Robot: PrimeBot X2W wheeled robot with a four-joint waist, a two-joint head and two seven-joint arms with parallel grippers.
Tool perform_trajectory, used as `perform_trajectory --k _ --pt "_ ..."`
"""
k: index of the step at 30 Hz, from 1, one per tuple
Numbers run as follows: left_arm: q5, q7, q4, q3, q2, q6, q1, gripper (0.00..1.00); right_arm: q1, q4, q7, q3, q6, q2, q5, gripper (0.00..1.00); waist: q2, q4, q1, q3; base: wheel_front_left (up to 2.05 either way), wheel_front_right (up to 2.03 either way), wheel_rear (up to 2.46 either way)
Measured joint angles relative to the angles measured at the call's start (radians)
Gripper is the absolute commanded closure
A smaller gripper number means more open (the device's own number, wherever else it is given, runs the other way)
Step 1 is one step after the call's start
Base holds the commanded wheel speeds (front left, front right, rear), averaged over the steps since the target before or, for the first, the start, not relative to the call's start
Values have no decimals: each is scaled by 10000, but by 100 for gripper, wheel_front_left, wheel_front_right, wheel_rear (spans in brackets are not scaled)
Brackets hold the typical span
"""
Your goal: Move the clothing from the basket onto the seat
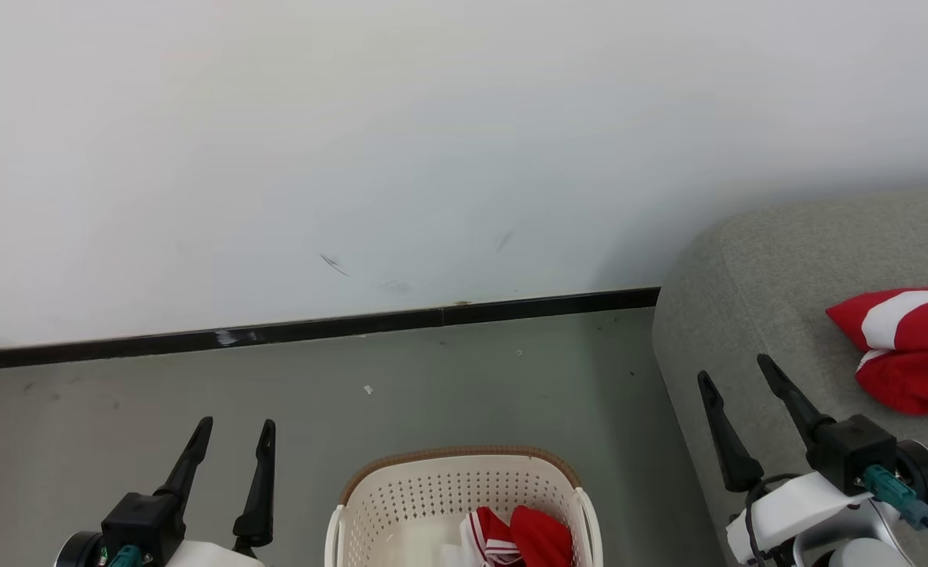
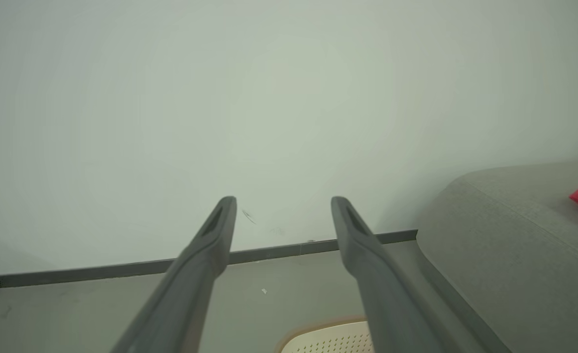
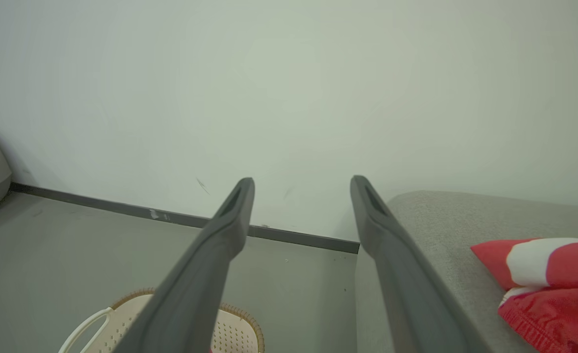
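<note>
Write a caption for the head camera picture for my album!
Left hand and right hand open; one red garment on the seat, more clothing in the basket.

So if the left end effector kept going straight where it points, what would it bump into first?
Probably the pale wall, just above the dark baseboard. The open left end effector aims there, and nothing stands between; the basket sits below that line. Depth is hard to judge.
</note>
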Motion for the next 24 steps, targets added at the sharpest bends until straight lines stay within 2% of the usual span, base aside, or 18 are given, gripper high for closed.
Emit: perform_trajectory --k 11,24 --pt "19 0 46 234 -8 -2 119 0 662 -25 2 171 0 8 748 0 0 322 0 -291 0 0 0" --pt "111 0 63 493 -40 -4 370 0 904 -341 0 293 0 8 851 0 0 274 0 -298 0 0 0"
